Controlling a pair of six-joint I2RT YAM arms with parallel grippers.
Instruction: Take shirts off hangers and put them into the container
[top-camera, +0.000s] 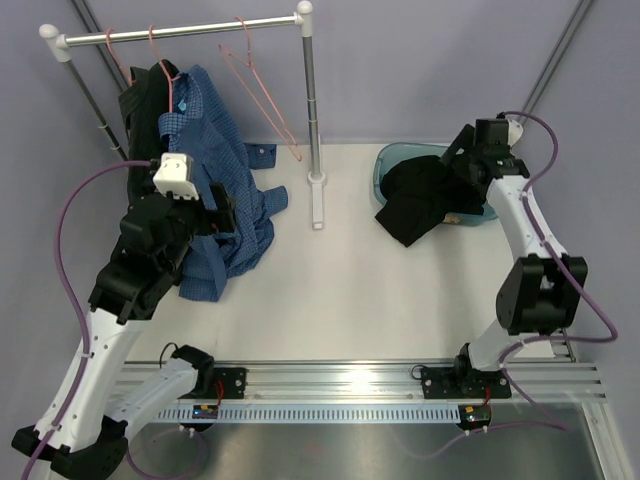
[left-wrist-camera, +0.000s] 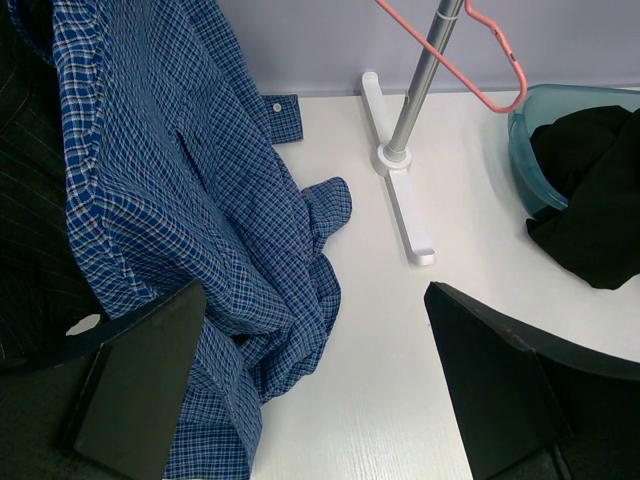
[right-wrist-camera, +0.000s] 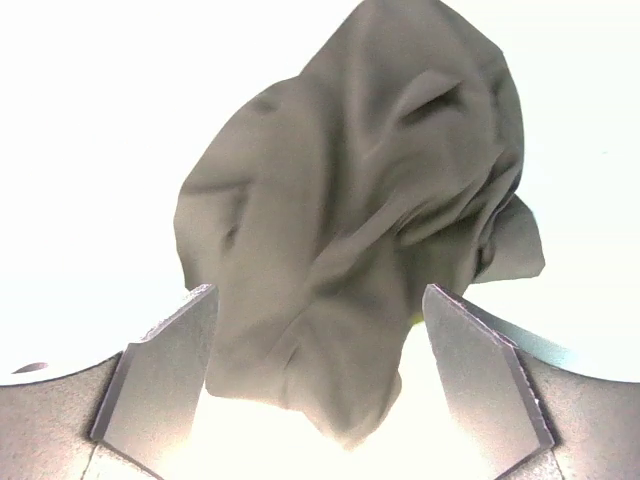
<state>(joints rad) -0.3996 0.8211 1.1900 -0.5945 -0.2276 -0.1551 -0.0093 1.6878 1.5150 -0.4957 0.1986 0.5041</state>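
**Left wrist view:** the left gripper (left-wrist-camera: 315, 300), at the lower frame, stands fully spread and empty just beside the blue shirt (left-wrist-camera: 170, 170), apparently placed for the next pull.

**Right wrist view:** the right gripper (right-wrist-camera: 318, 295) gapes wide either side of the black shirt (right-wrist-camera: 370, 220). Glare hides any contact; probably there is none.

**Top view:** that shirt drapes over the container (top-camera: 384, 172) rim at centre right. An empty hanger (top-camera: 262, 90) hangs on the rail (top-camera: 190, 30), upper left of centre.
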